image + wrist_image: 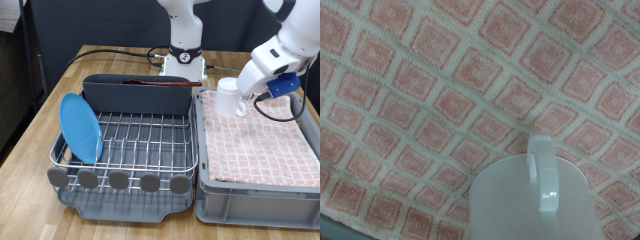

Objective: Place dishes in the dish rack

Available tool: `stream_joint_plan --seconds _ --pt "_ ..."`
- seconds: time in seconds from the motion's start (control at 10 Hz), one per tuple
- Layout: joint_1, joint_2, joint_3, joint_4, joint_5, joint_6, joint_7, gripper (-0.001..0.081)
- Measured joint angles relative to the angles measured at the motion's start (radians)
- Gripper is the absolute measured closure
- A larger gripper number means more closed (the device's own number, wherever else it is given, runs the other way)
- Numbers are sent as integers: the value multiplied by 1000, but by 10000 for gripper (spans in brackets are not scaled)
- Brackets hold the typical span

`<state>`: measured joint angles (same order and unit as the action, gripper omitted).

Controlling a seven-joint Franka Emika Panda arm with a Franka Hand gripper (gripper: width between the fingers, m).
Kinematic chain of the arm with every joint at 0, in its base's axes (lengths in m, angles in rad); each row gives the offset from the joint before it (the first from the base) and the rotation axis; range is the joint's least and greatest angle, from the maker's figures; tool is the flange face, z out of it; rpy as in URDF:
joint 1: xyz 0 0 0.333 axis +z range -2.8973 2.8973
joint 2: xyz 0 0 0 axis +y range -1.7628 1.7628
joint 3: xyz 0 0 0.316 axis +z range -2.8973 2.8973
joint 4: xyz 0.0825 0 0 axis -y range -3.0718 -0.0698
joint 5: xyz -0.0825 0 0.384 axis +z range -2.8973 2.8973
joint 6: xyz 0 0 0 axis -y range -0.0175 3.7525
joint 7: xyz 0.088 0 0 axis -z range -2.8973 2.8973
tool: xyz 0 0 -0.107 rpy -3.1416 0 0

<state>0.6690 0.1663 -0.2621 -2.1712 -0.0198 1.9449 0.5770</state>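
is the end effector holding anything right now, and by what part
The fingers are hidden, so whether it holds the white mug at the pink checked cloth, and by what part, cannot be told.

Glossy white mug [535, 195] and woven checked cloth [430, 100].

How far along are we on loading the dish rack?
Done: the blue plate stands on edge in the dish rack, and the wooden spoon lies in its tall back compartment. In hand: cannot be told, as the fingers are hidden; the white mug is right beside the hand, at the bin's checked cloth. Left: the mug is not yet racked.
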Motion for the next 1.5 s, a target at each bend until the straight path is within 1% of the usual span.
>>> stream_joint_plan --seconds 0.5,0.9,1.4,1.5 --pt "-3 10 -2 -76 -3 118 -30 4" --pt "-4 10 -10 -114 -18 148 -49 4" --pt "-5 10 -28 -147 -28 178 -61 4" --pt "-5 10 -29 -152 -28 184 -61 90"
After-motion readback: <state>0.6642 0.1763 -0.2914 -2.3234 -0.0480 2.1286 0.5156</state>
